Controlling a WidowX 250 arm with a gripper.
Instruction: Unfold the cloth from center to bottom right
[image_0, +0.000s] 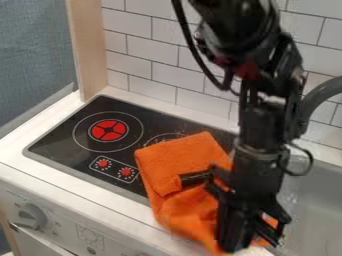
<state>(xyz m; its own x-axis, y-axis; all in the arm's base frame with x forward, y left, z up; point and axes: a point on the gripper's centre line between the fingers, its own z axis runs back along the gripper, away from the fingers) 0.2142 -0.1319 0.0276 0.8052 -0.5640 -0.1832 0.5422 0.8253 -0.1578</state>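
The black gripper (238, 210) hangs low over the right part of the orange cloth (179, 162), at the counter's front edge beside the sink, and covers some of the fabric. The cloth's upper part lies on the right side of the black stove top, with a folded flap at its left. From there the cloth runs down over the counter's front edge, rumpled in its lower part. A bit of orange also shows to the right of the gripper.
The black stove top (60, 135) has a red burner disc (109, 130) and two red knobs at its front. A grey sink (310, 200) with a dark curved faucet (314, 102) is at the right. White tiles stand behind.
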